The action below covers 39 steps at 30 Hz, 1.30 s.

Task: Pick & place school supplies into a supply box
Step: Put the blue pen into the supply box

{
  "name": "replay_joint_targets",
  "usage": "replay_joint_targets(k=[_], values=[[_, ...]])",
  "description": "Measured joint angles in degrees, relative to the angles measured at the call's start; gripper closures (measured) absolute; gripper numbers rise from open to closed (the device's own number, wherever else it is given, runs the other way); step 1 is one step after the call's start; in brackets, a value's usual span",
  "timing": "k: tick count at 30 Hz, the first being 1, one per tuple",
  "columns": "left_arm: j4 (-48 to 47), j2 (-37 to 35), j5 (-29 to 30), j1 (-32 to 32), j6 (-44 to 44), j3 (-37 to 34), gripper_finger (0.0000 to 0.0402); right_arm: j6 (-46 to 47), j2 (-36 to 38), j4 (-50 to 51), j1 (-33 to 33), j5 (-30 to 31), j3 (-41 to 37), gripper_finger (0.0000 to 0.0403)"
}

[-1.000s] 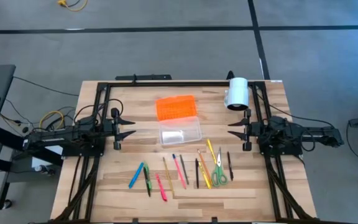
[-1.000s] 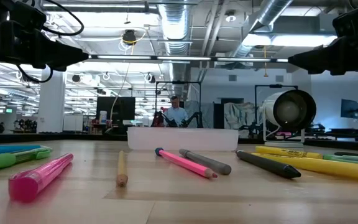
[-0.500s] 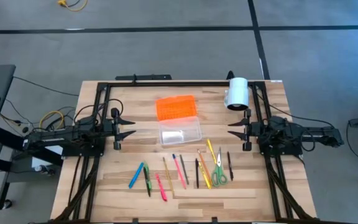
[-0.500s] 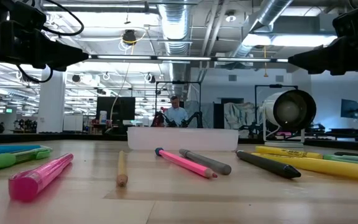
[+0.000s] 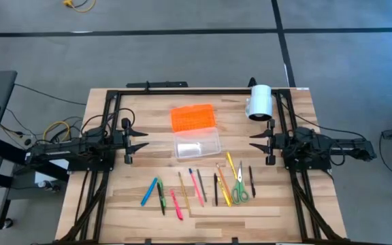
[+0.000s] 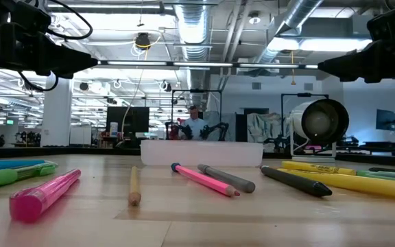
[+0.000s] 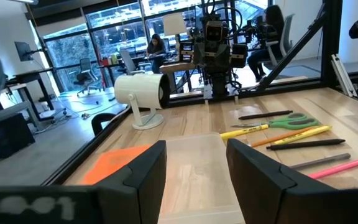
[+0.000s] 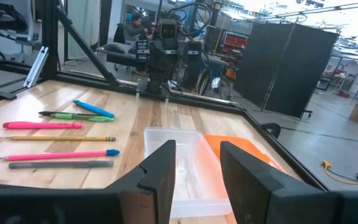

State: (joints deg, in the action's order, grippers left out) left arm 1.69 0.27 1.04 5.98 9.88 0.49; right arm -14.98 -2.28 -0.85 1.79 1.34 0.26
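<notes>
The supply box, a clear open tray (image 5: pixel 197 145), rests flat on the table's middle, seen too in the low view (image 6: pixel 201 152). Its orange lid (image 5: pixel 193 117) lies flat just beyond it. The school supplies lie in a row near the front edge: a blue pen (image 5: pixel 148 192), a green pen (image 5: pixel 160 196), a pink marker (image 5: pixel 176 204), a pencil (image 5: pixel 182 187), yellow markers (image 5: pixel 231 165) and green-handled scissors (image 5: pixel 239 189). My left gripper (image 5: pixel 143 136) hovers open left of the box, my right gripper (image 5: pixel 252 141) open on its right. Both point level at the box and hold nothing.
A white cylinder on a stand (image 5: pixel 258 102) sits at the far right, behind my right gripper. A black frame (image 5: pixel 182 90) runs around the work area. Bare wood lies between the box and the row of pens. A person sits far off in the room (image 6: pixel 195 123).
</notes>
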Motion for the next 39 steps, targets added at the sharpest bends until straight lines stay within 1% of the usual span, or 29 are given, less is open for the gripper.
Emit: replay_joint_targets(k=[4,7,12,15,18,22,24,26,30,33,36,39], values=[[0.03,-0.01,0.0,0.01,-0.31,-0.02,0.0242,0.0,-0.02,-0.01,0.01,0.0,0.01,0.0282],[0.64,-0.02,0.06,0.0,-2.66,0.0,0.0242,0.0,-0.02,0.01,0.0,0.0,0.0,0.0282],[1.6,0.0,-1.7,0.0,-11.49,0.0,0.0242,0.0,-0.01,-0.01,0.0,0.0,0.01,0.0282],[1.59,0.0,-1.85,0.0,-14.86,0.0,0.0242,0.0,-0.02,-0.29,0.22,0.03,0.01,0.0282],[1.97,0.0,-1.86,0.0,-13.93,0.0,0.0242,1.27,0.02,-3.22,0.05,0.04,0.01,0.0282],[1.9,0.0,-1.86,0.0,-10.49,0.0,0.0242,9.48,0.0,-4.25,-0.6,0.04,0.01,0.0282],[1.5,0.0,-1.86,0.0,-9.96,0.0,0.0242,11.66,-0.02,-4.06,-0.69,0.04,0.01,0.0282],[2.15,0.02,-1.28,0.0,-10.52,0.07,0.0242,11.94,0.0,-4.12,-0.69,0.04,0.01,0.0282],[1.23,0.0,4.77,-0.02,-15.69,0.23,0.0242,11.54,-0.02,-4.15,-0.31,0.53,0.0,0.0282],[0.29,0.03,5.91,0.0,-20.19,0.34,0.0242,11.54,-0.02,-4.26,0.61,0.68,0.01,0.0282],[0.04,0.56,5.56,0.0,-18.54,0.37,0.0242,11.53,-0.02,-3.62,1.12,0.68,0.01,0.0282],[-0.08,0.57,5.94,0.0,-14.21,0.42,0.0242,11.51,-0.02,-4.13,1.78,0.64,0.0,0.0282]])
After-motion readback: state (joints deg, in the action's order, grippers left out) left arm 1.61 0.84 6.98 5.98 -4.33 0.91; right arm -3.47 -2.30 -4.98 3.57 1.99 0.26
